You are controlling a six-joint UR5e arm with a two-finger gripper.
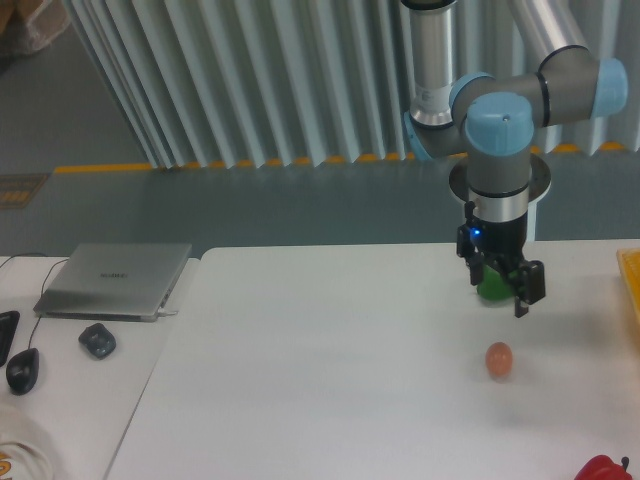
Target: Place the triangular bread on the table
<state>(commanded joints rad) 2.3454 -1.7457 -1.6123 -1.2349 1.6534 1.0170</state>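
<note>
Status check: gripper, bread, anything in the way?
Gripper empty, above the table, fingers look apart. Triangular bread not in view. Brown egg below the gripper, green object behind the fingers.
</note>
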